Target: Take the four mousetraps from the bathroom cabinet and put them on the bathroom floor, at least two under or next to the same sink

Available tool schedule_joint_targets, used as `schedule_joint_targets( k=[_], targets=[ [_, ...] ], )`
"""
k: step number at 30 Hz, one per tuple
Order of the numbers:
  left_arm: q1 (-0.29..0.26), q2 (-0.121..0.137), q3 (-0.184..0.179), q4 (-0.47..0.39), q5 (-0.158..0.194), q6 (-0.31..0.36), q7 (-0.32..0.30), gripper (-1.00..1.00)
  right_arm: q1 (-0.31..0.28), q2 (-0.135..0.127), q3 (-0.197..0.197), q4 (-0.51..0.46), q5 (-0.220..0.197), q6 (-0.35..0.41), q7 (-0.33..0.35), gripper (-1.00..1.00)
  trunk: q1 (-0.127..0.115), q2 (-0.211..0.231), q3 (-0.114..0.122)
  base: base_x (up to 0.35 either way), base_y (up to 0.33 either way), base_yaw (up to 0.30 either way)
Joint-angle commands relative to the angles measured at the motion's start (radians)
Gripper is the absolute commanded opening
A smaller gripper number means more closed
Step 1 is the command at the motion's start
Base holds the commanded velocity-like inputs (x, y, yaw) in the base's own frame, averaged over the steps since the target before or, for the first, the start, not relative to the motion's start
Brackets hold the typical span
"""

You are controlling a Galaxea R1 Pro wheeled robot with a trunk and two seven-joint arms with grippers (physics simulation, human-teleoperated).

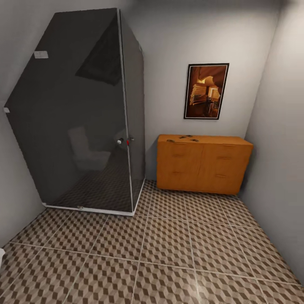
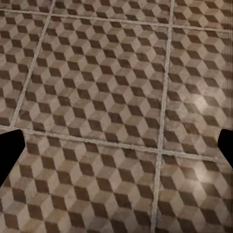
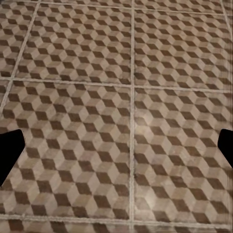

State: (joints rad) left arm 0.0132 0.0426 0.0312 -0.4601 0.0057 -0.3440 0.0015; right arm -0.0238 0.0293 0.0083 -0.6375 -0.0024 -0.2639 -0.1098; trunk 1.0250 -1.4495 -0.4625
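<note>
So the robot is sitting out in the middle of the room, facing the cabinet (image 1: 203, 164) against the far wall. The traps (image 1: 182, 137) are lying on its flat top, toward the shower side: a few small dark bits, too tiny from here to count or to tell which way each one faces.

Both hands are pointing down at the floor (image 1: 169, 257). The left hand (image 2: 116, 145) is showing its fingertips (image 2: 9, 150) at the two far edges of its camera with a big stretch of tile between them, so it's spread wide and carrying nothing. Same story for the right hand (image 3: 116, 148): fingertips (image 3: 9, 153) far apart, nothing in between. The traps are well ahead of both hands and up higher than where they're aiming now, so nothing is within reach yet.

My guess on handling: these are going to be very light, stiff little boards, thin enough that a wide hand coming straight down may just skate off or push them along the smooth cabinet top. I'd be pinching across the narrow width of the wood, at the long edges, and staying off the metal bits, since those look like the part that could shift or catch. Being so light, one could easily flick away if a finger clips it first.
</note>
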Motion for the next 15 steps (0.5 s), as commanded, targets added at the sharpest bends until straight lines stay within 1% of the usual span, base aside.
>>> schedule_joint_targets(
  k=[1,9,13,15],
  targets=[
    [0.001,0.000,0.001,-0.002,0.000,-0.001,0.000,1.00,-0.001,0.000,0.001,0.001,0.000,-0.003,-0.004,1.00,0.000,0.000,-0.001,0.000,0.000,-0.292],
    [0.001,0.000,0.001,-0.002,0.000,-0.001,0.000,1.00,-0.001,0.000,0.001,0.001,0.000,-0.003,-0.004,1.00,0.000,0.000,-0.001,0.000,0.000,-0.281],
    [0.001,-0.001,0.002,-0.002,0.000,0.000,0.000,1.00,-0.001,0.001,0.001,0.001,0.000,-0.003,-0.005,1.00,0.000,0.000,-0.001,0.004,0.000,-0.106],
    [0.001,-0.001,0.002,-0.002,0.000,0.000,0.000,1.00,-0.001,0.000,0.001,0.001,0.001,-0.003,-0.006,1.00,0.000,0.000,-0.001,0.112,0.000,-0.028]
  ],
)
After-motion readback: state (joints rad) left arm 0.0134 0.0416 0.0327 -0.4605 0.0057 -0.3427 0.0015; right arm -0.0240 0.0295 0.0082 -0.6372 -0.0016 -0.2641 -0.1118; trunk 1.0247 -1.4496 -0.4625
